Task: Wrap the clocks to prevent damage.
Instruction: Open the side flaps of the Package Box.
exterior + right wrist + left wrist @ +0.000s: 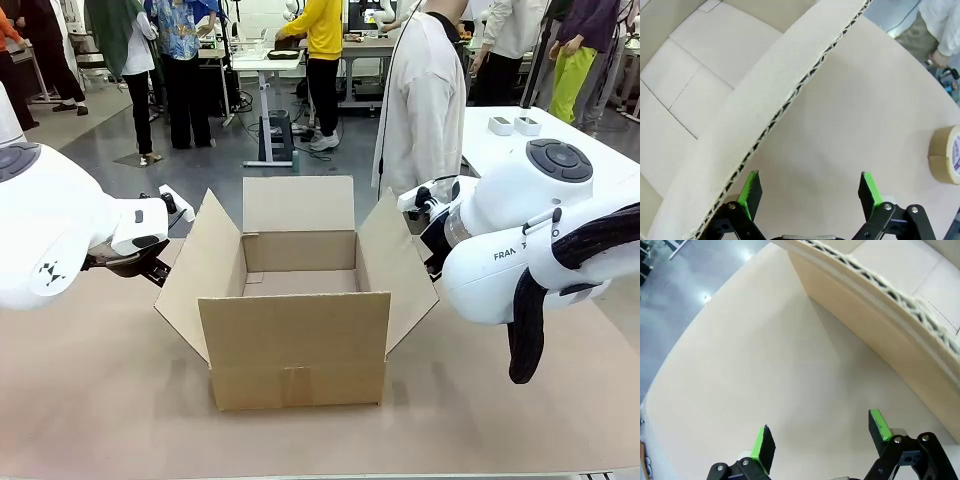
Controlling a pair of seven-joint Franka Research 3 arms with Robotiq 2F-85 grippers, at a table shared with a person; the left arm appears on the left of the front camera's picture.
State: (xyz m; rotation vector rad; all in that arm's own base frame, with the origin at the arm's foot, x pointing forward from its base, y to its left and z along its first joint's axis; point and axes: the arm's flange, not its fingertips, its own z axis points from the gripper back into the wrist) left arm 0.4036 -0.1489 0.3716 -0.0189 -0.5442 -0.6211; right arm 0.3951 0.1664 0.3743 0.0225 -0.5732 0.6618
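Note:
The clocks are out of view. An open brown cardboard box (295,345) stands mid-table with its flaps spread; the part of its floor that I can see is bare cardboard. My left gripper (821,434) is open over bare table, just outside the box's left flap (880,285), with nothing between its green pads. My right gripper (809,187) is open too, hovering beside the right flap's corrugated edge (790,95), its left pad close to that edge. My left arm (60,230) and right arm (520,240) flank the box.
A brown tape roll (946,155) lies on the table to the right of the box. A person in a white top (425,100) stands at the far side behind the box. A white table (560,130) with small white containers is at the back right.

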